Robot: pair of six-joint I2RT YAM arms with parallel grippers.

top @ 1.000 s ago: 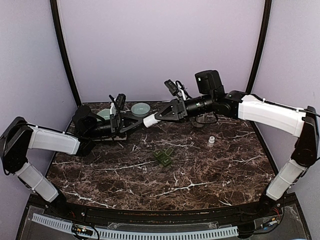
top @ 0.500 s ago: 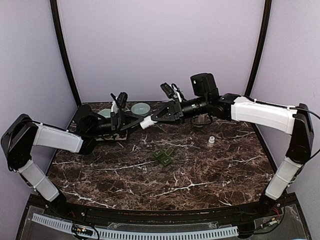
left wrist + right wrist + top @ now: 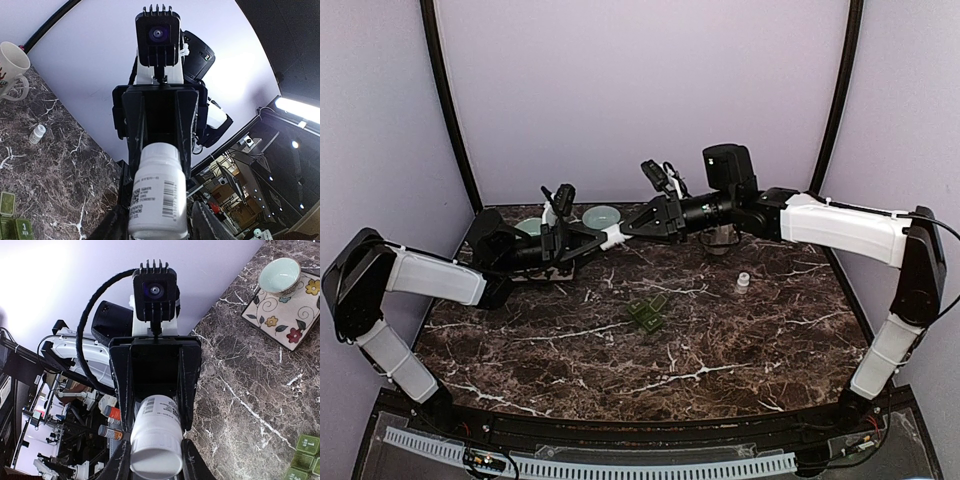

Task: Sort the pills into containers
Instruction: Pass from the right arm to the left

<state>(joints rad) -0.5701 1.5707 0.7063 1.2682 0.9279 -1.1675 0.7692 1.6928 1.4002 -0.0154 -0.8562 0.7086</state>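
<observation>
Marble first: checked the dark veined table top (image 3: 720,340) against the overhead view of a second ago and found the green compartment box (image 3: 646,313) and the small white vial (image 3: 743,283) unmoved. Found the right gripper (image 3: 623,234) carried further left, taking the white pill bottle (image 3: 612,238) with it and closing the gap to the left gripper (image 3: 600,241) seen earlier; noted only a slight shift in the left arm. Could not read the fine print on the bottle's label in either wrist view, and could not see any pills, loose or inside. Found the box cut off by the frame edge in both wrist views. Found the cream mug (image 3: 12,60) cropped at the left edge of the left wrist view. Saw one teal bowl (image 3: 602,216) clear at the far edge, a second (image 3: 529,227) partly masked by the left arm, and a patterned plate (image 3: 285,315) cut by the frame. Judged the right gripper clamped on the bottle, fingers against both sides, holding it roughly level in the air over the far part of the table, left of centre. Found the left gripper's fingers set partway apart on either side of the bottle's other end; cannot tell contact from a near miss. Located the box flat on the table, nearer than the bottle and slightly right of it, well apart from both grippers.
</observation>
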